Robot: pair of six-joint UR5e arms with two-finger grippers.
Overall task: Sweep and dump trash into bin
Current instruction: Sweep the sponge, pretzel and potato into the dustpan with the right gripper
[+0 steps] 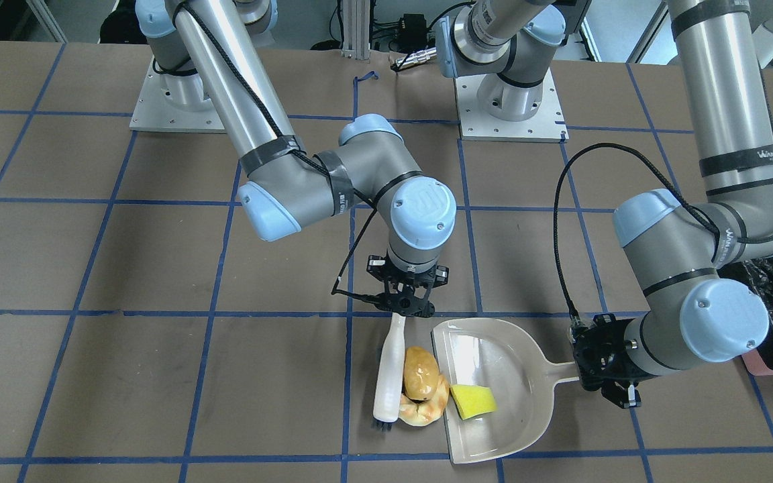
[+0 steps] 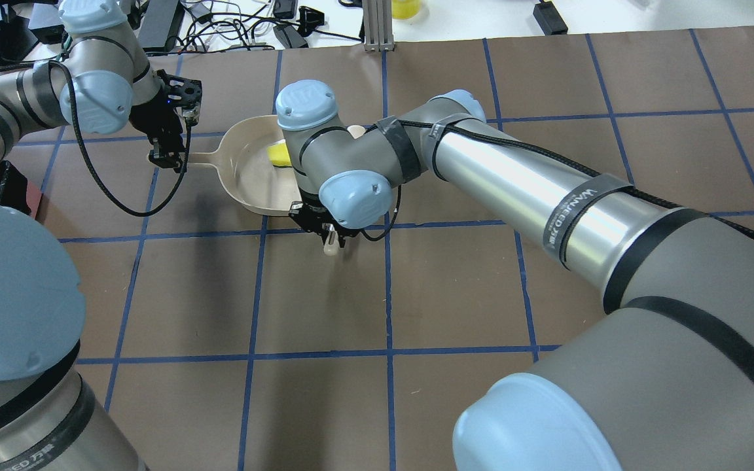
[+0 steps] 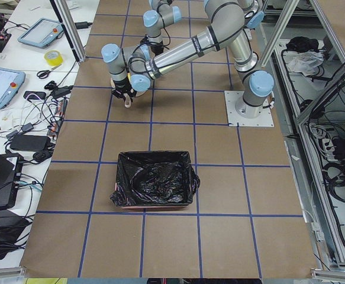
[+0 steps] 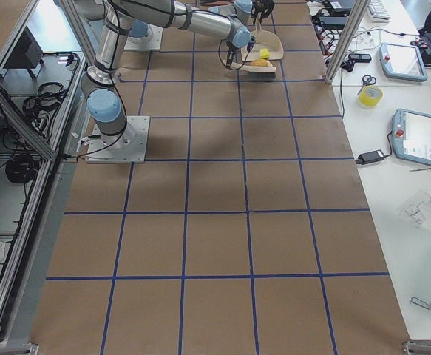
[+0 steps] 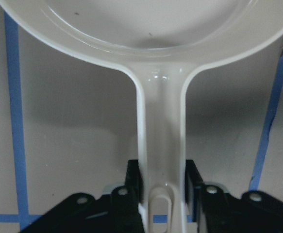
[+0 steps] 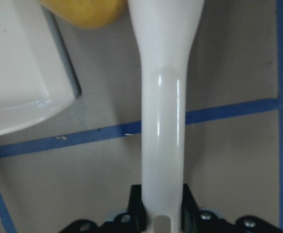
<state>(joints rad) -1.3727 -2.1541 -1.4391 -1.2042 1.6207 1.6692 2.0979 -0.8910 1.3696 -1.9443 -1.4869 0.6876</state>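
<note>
You see the left tool (image 1: 591, 367) gripping the dustpan (image 1: 517, 359) by its handle, the right tool (image 1: 405, 308) gripping the brush (image 1: 388, 376) beside the dustpan's mouth, and the yellow wedge (image 1: 472, 400) just inside the pan.

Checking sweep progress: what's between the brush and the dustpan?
Front-facing view: the potato lump and shrimp piece, against the brush; the wedge is just inside the dustpan.

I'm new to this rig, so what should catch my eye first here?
The white brush, in the right arm's jaws, lies beside the golden-brown lump and shrimp piece at the lip of the beige dustpan, the yellow wedge just inside. The black-lined bin stands apart on the robot's left.
</note>
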